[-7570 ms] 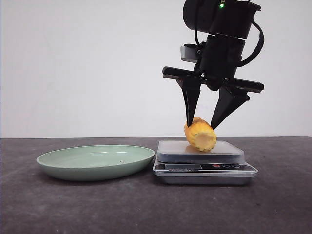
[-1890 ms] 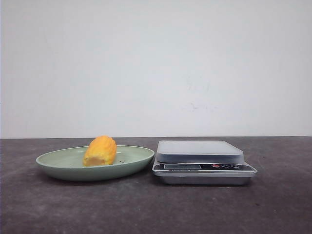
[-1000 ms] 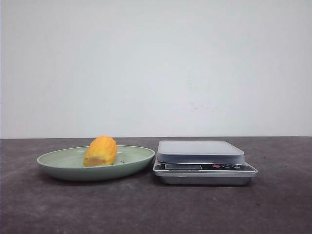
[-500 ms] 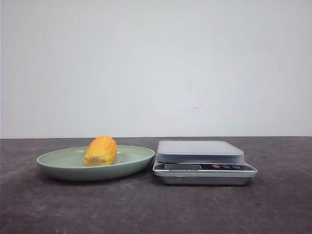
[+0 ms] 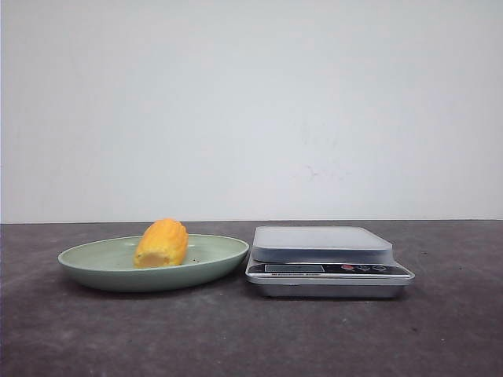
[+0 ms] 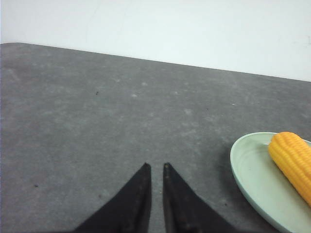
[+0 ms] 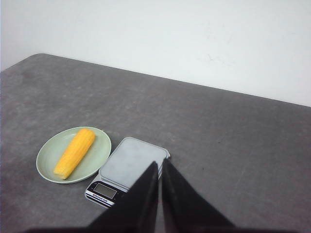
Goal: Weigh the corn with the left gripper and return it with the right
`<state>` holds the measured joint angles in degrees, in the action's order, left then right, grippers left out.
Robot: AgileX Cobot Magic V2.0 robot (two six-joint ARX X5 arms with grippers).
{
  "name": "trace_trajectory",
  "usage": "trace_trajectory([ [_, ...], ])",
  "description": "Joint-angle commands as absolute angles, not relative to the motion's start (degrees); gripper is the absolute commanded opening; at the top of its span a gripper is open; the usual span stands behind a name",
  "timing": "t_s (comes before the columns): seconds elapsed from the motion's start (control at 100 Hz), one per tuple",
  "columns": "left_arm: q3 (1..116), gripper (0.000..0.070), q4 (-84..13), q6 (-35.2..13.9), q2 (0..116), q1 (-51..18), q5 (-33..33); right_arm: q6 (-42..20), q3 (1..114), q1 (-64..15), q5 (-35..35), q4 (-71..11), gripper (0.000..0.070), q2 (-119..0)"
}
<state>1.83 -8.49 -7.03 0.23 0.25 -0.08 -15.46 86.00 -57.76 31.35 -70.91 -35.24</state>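
The left gripper (image 6: 156, 167) holds nothing; its black fingers (image 6: 138, 194) are drawn together with only a thin slit between the tips, above bare grey counter (image 6: 97, 121) well apart from the plate (image 6: 252, 179), which shows at the edge of the left wrist view. The right gripper (image 7: 160, 164) is likewise narrowed to a sliver and carries nothing, hanging high over the counter with the scale (image 7: 129, 170) below it. The scale's pale weighing platform (image 5: 321, 238) is bare, and its display strip (image 5: 295, 269) faces the front camera. The pale green plate sits just beside the scale, on the robot's left of it, their edges very near or touching. The corn (image 5: 162, 243) lies on its side inside the plate, resting on the dish's floor.
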Motion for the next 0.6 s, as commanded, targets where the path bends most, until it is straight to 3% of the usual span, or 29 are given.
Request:
trace_trajectory([
  [0.0,0.78,0.0,-10.35,-6.74,0.16,0.23,0.03,-16.23,86.7,-58.48,31.53,-70.3,0.0004,-35.73],
  [0.59,0.8,0.0,-10.74,-6.79,0.19,-0.05,0.01,-16.23,86.7,-58.48,31.53,-70.3,0.0004,-35.73],
])
